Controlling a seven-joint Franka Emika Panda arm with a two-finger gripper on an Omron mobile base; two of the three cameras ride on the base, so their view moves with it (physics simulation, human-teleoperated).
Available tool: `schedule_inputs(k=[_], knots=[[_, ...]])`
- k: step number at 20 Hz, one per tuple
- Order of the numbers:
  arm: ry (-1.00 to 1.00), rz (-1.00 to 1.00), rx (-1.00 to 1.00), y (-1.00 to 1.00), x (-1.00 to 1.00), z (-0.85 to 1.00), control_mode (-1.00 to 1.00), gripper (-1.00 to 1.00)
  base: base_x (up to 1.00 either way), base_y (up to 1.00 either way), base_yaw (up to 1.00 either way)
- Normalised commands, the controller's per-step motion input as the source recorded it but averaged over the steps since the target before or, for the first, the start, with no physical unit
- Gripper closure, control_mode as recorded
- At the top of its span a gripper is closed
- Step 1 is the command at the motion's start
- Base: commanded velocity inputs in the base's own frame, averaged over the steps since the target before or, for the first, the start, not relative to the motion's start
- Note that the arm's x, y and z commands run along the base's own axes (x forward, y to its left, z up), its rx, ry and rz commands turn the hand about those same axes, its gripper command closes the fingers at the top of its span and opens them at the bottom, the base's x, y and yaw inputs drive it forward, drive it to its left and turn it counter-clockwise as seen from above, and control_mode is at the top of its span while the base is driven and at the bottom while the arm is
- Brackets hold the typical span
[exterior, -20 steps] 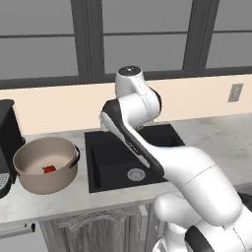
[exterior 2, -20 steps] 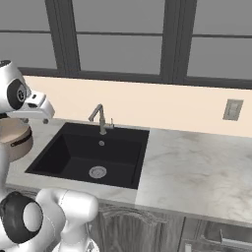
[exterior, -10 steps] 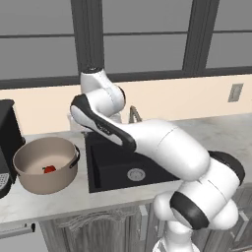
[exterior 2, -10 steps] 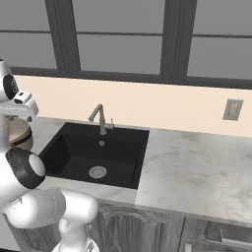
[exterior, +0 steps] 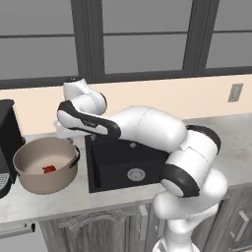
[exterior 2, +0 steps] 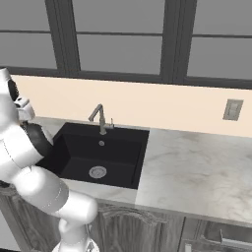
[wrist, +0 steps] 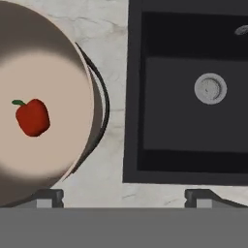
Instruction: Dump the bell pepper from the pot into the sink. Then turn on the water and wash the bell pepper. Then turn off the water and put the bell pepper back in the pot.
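pot (exterior: pixel 45 166): on bench (exterior 2: pixel 197 170), left of sink, near front edge. upright. dark side handle faces the sink; a strip of marble between handle and sink rim, not touching.
pepper (wrist: pixel 32 117): inside pot on its pale floor, red w/ green stem. also seen in left base view (exterior: pixel 48 169), toward pot's middle.
sink (exterior 2: pixel 98 153): black basin set in bench, round silver drain (wrist: pixel 210 88) in its floor.
faucet (exterior 2: pixel 100 117): grey, at back edge of sink, spout angled over basin. no stream visible.
arm: bent over sink's back-left corner in left base view, wrist end behind/above pot's back-right rim.
jaws (wrist: pixel 125 197): wide apart, holding nothing. the two dark tips (wrist: pixel 47 197) sit at bottom of hand view; one tip over pot's rim side, other over bench by sink's front edge. cam looks straight down on gap between pot and sink.
black appliance (exterior: pixel 7 142): at bench's left end, just beside pot; can't tell if touching.
wall outlet (exterior 2: pixel 232 110): on beige backsplash, right of sink, well apart from it.
windows: dark-framed, above backsplash.
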Motion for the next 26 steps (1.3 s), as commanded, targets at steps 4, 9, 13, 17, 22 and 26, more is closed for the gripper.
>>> schedule_inputs(k=[4, 9, 13, 17, 22, 26], knots=[[0.05, -0.02, 0.00, 0.26, 0.41, -0.56, -1.00, -1.00, 0.00, 0.00, 0.00], [0.01, -0.03, 0.00, 0.22, 0.32, -0.51, -1.00, -1.00, 0.00, 0.00, 0.00], [0.00, -0.08, 0.00, 0.10, 0.30, -0.46, -1.00, -1.00, 0.00, 0.00, 0.00], [0.00, -0.10, 0.00, 0.07, 0.30, -0.37, -1.00, -1.00, 0.00, 0.00, 0.00], [0.00, -0.09, 0.00, 0.04, 0.23, -0.29, -1.00, -1.00, 0.00, 0.00, 0.00], [0.00, -0.09, 0.00, 0.00, 0.08, -0.38, -1.00, -1.00, 0.00, 0.00, 0.00]])
